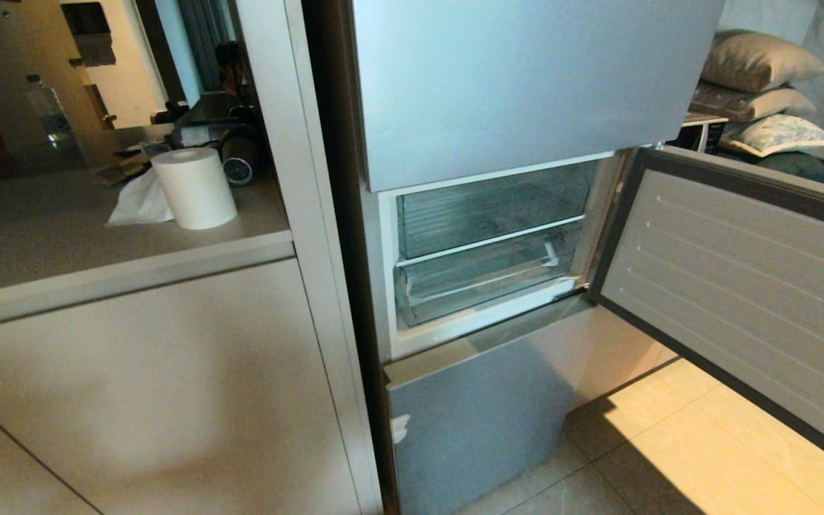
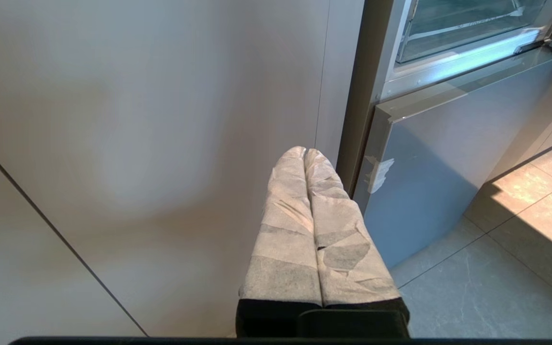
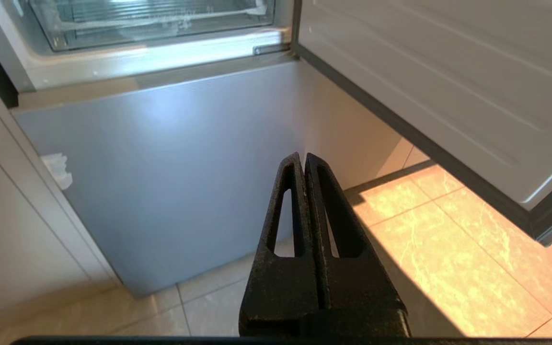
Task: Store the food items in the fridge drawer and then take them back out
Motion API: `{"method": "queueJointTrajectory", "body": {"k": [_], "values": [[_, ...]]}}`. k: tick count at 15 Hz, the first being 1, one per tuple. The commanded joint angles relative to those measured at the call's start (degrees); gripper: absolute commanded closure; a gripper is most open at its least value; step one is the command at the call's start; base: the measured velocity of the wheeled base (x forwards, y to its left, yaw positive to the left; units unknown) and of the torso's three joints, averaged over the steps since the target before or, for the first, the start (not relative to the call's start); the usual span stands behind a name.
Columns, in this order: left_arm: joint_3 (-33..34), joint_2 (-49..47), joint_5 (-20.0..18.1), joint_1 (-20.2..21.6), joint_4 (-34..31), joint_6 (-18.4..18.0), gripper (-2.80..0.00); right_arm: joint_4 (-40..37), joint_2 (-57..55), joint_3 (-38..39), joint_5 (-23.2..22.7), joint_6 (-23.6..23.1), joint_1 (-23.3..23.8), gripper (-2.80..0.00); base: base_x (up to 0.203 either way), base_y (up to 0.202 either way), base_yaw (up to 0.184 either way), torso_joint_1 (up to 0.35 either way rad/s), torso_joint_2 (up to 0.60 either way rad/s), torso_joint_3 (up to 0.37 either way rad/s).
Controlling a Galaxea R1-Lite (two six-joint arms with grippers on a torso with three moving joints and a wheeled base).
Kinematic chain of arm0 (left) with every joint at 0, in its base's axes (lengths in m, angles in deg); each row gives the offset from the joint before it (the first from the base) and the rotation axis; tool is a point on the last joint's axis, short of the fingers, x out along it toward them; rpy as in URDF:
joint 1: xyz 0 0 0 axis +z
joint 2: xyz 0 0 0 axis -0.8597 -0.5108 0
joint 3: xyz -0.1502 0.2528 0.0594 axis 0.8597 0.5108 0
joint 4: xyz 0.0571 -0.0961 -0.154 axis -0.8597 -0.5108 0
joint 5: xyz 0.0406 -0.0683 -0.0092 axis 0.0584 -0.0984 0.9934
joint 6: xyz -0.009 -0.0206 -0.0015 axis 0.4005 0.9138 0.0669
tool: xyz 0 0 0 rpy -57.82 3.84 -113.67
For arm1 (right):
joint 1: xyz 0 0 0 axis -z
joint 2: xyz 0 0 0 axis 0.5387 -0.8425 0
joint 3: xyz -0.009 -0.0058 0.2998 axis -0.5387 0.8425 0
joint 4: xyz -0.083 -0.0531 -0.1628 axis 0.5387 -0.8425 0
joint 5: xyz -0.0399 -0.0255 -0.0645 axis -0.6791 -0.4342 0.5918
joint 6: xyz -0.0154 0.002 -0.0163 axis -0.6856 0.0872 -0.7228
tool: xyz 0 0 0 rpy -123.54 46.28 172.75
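Kitchen, fridge door swung open, tiled floor. Drawer pushed in, looks empty; no fruit visible anywhere. Left tool and right tool both closed, empty, low beside fridge. You're between steps or finished; next, locate fruit.

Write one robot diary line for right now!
fridge door: open | fridge drawer: no food seen | left pincer: shut, holds nothing | right pincer: shut, holds nothing
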Motion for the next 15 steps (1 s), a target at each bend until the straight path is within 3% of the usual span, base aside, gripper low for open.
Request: {"method": "queueJointTrajectory", "body": {"k": [1,4,15], "values": [[0.0,0.0,0.0,0.0,0.0,0.0,0.00,-0.3,0.5,0.1,0.0,0.0,0.0,0.00,0.000,0.000,0.000,0.000,0.00,0.000],[0.0,0.0,0.0,0.0,0.0,-0.1,0.00,-0.2,0.6,0.1,0.1,0.3,0.0,0.00,0.001,-0.008,0.043,0.002,0.00,0.000],[0.0,0.0,0.0,0.0,0.0,0.0,0.00,-0.2,0.5,0.1,0.5,1.2,0.0,0.00,0.002,-0.009,0.168,0.003,0.00,0.001]]}}
